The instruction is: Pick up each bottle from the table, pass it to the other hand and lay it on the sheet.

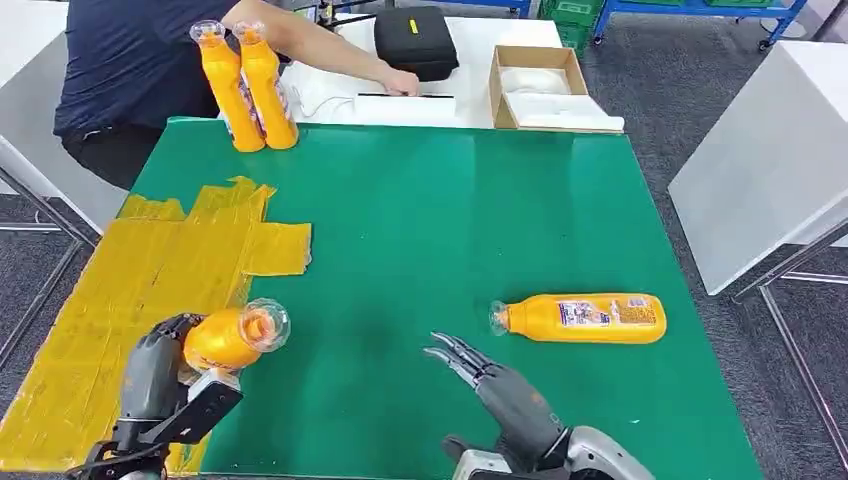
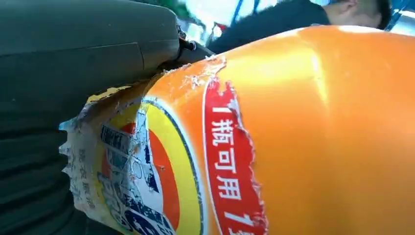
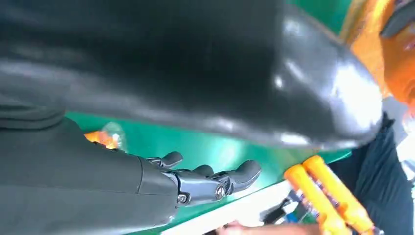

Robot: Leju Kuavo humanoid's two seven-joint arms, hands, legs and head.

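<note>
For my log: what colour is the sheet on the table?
Yellow; the sheet shows best in the head view, on the green table.

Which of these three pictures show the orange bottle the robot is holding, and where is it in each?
Head view: the held bottle is low on the left, in the left robot hand.
Left wrist view: close up, its torn label facing the camera.
Right wrist view: cannot tell.
Shared landmark: the green table.

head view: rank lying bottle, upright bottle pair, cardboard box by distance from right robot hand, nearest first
From the right robot hand:
1. Lying bottle, just to its right on the green table.
2. Cardboard box, far edge, ahead.
3. Upright bottle pair, far-left corner.
</note>
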